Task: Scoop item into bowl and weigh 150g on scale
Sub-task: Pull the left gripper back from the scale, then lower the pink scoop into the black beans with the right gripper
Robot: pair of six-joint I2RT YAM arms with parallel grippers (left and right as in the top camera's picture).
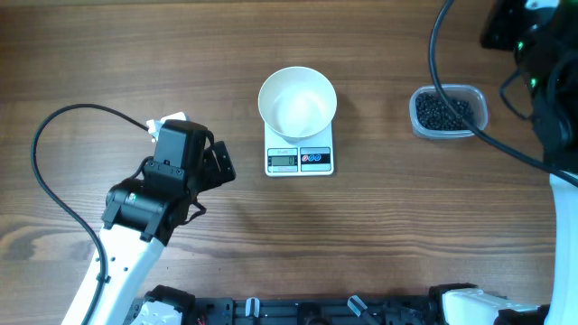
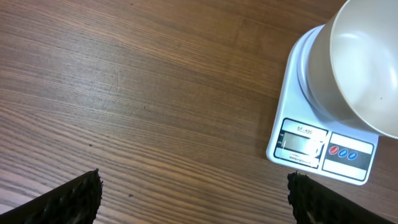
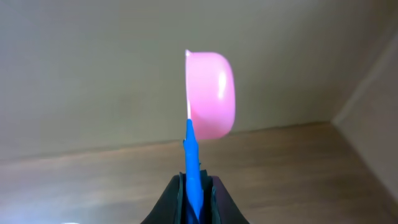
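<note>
Black beads (image 1: 442, 113) are heaped in a clear tub (image 1: 481, 106) at the right of the surface (image 1: 135, 54); none are seen in the bowl (image 1: 297, 104). Right gripper (image 3: 194, 186): pinched on the blue handle of a pink scoop (image 3: 211, 93), which is raised side-on, contents hidden. Left gripper (image 2: 196, 199): spread, empty, held just left of the scale (image 1: 300, 160), likely so the reading is not disturbed. The bowl is seated on the scale, ready for filling.

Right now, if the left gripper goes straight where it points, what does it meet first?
Probably bare table: the open left gripper angles down at wood, with the scale and bowl off to the side of its line. Depth is unclear.
</note>
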